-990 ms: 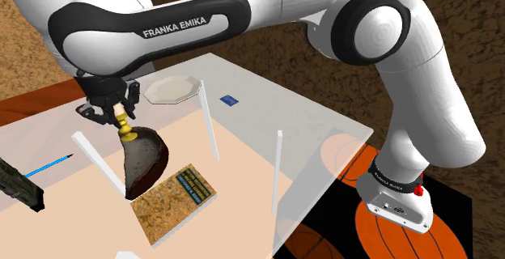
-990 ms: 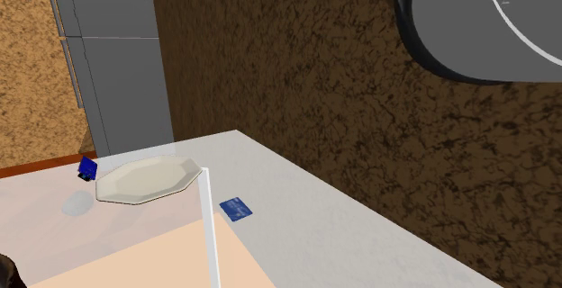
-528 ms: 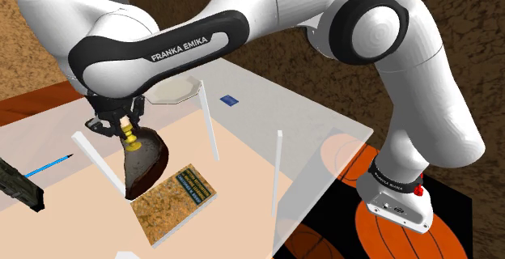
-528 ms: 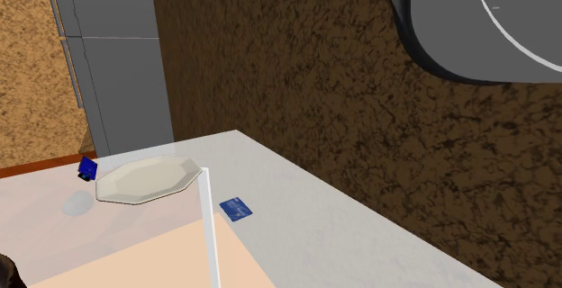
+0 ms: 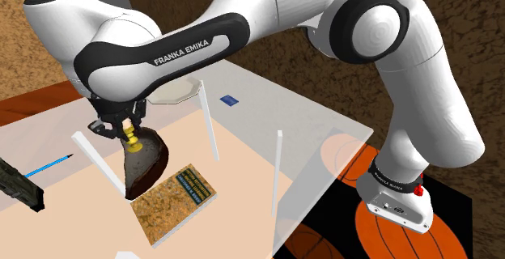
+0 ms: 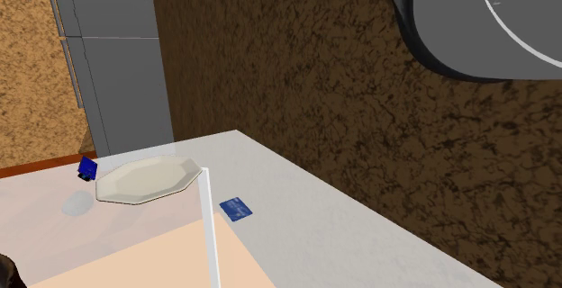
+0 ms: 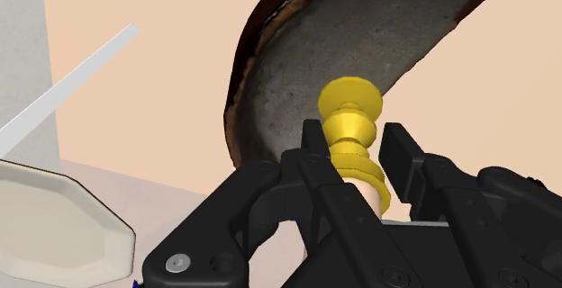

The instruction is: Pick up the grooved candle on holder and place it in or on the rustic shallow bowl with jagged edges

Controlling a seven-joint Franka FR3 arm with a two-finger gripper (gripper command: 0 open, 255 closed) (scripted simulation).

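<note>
The main risk lies in the release. The candle (image 5: 132, 141) hangs holder-down in the gripper (image 5: 121, 128), right over the bowl (image 5: 146, 165). The bowl lies near the middle of the surface (image 5: 307, 128), its low end close to a corner of the book (image 5: 171, 201). The holder ends in a small round foot, and below it is the bowl's grey, sloping inside, not a flat floor. Let go there, and the candle would likely tip, roll down the slope and perhaps go out over the jagged rim. Pressing down too far brings another danger: the load would fall on one side of the bowl, which could rock or skid against the book. From the wrist view I cannot be sure whether the foot touches the bowl or hangs just above it, so it is hard to judge how much lower it may go.

The fingers (image 7: 314, 156) are closed to a narrow gap and clasp the candle's pale body just behind the yellow holder's collar, one on each side. A knock on the foot could twist the candle in that grip.

The arm (image 5: 267, 6) rises at the shoulder view's lower right, arches high over the surface's far edge, and its forearm lies nearly level toward that view's left. The wrist folds down, so the hand points almost straight at the bowl. The plate (image 6: 144, 180) lies well apart, by the far corner.
</note>
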